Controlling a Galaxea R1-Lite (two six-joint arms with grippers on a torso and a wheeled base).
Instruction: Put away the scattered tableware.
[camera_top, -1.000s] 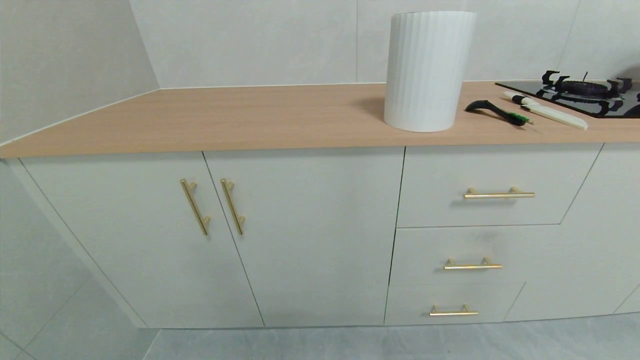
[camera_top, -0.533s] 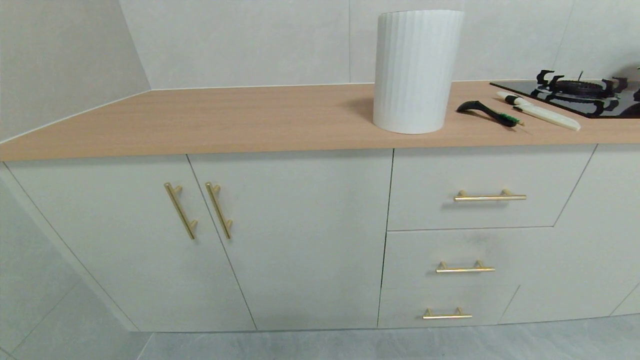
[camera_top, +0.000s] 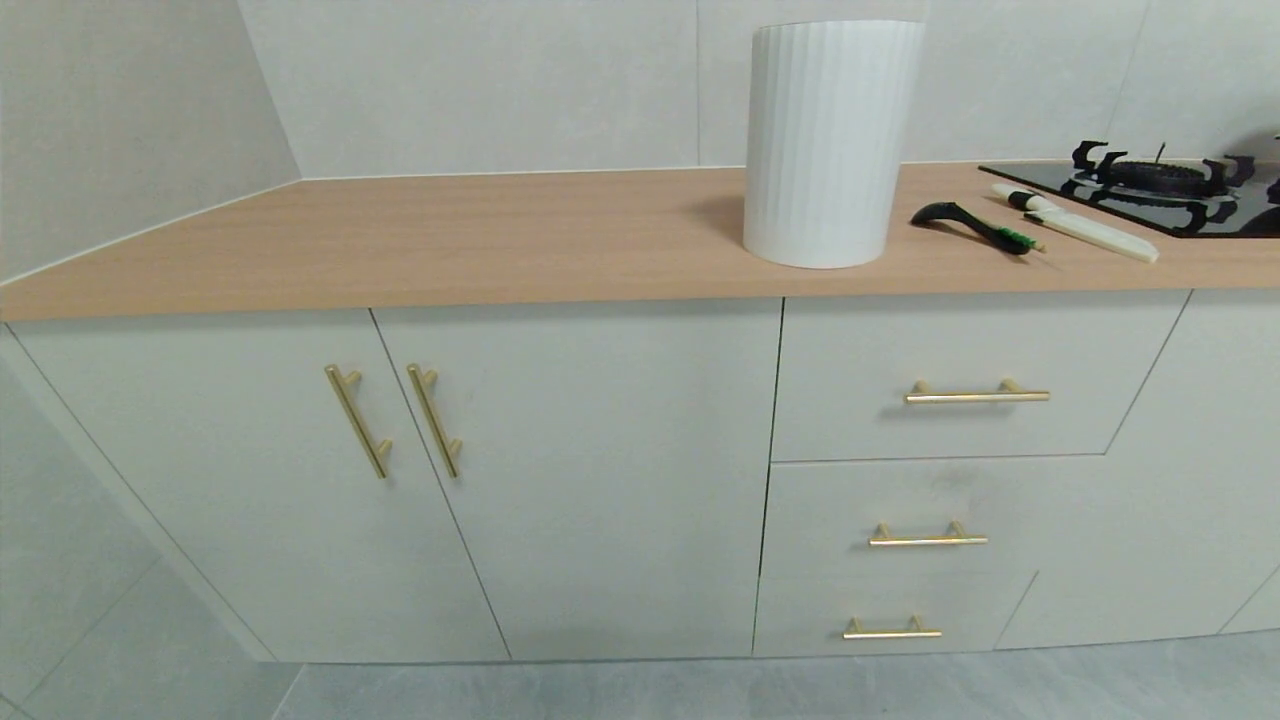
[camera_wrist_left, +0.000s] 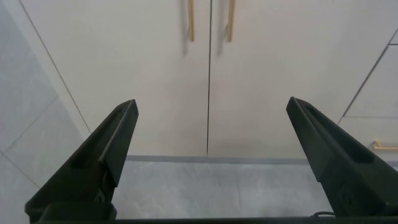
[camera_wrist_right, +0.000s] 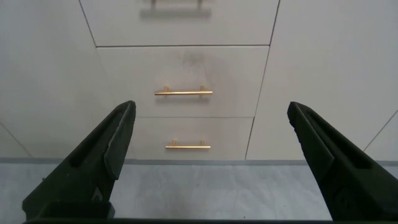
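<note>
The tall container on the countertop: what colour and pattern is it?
White with vertical ribs; the container shows best in the head view.

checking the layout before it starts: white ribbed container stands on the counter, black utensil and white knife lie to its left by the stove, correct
Not quite: the head view shows the black utensil and white knife lying to the right of the white ribbed container, not its left. The rest holds: the container stands on the counter and both lie by the stove.

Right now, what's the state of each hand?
Left hand: open, holding nothing.
Right hand: open, holding nothing.
</note>
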